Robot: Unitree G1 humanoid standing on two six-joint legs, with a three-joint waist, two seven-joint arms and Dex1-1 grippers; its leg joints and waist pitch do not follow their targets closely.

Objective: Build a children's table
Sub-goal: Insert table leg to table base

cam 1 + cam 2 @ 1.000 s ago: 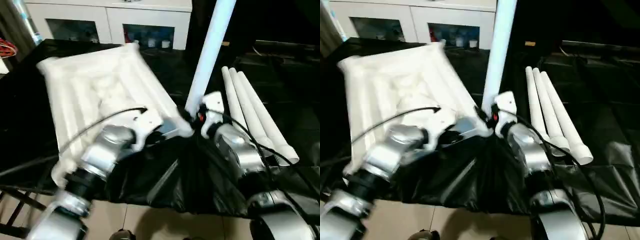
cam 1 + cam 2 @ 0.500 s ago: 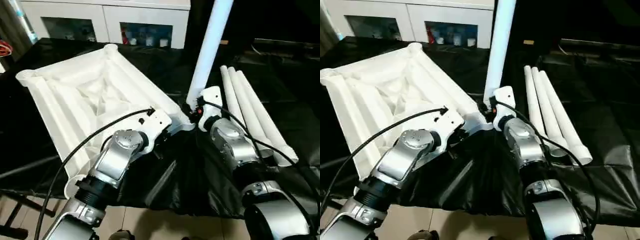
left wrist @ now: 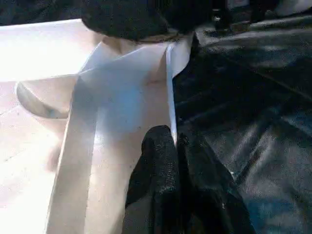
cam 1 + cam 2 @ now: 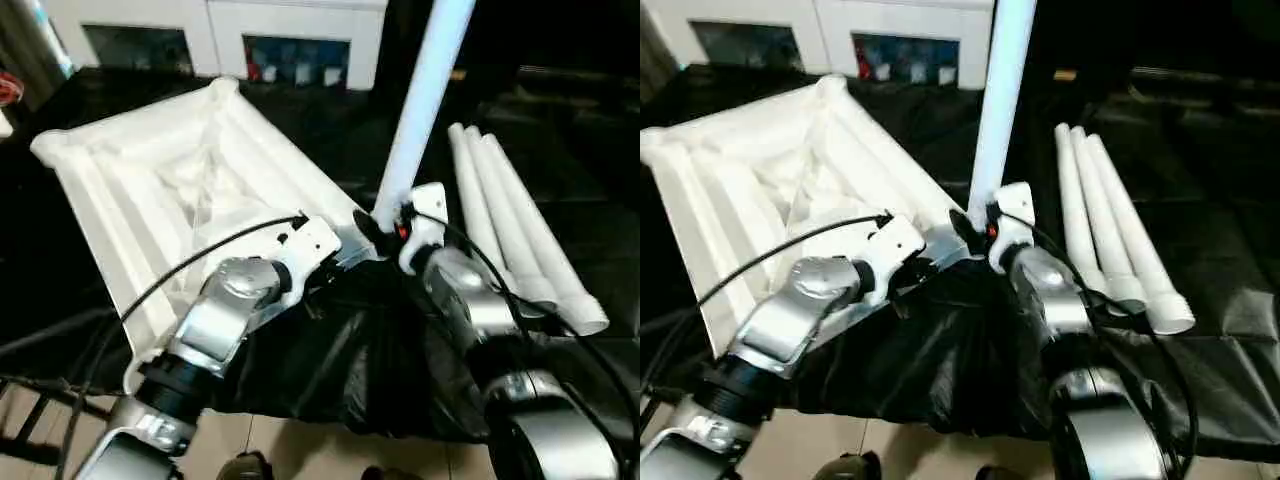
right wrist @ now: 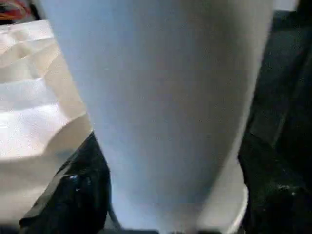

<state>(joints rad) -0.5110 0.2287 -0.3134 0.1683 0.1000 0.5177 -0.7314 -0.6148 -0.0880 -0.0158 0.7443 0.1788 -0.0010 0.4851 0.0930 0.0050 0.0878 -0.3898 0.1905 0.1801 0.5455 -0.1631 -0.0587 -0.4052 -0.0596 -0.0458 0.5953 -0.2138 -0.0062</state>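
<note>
The tabletop (image 4: 190, 190) lies ribbed side up on our black-draped worktop (image 4: 560, 170). One leg (image 4: 420, 110) stands upright at its near corner, between our right end effector's (image 4: 980, 228) fingers, their grip unclear. Our left end effector (image 3: 168, 161), pressed together, rests against the corner.

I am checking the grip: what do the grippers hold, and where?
Left gripper: shut at the tabletop's near rim. Right gripper: at the upright leg's lower end; grip unclear.

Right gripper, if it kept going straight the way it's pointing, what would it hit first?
Most likely the upright leg: it stands directly ahead of the right gripper, at the tabletop corner. Whether they already touch is unclear.
</note>
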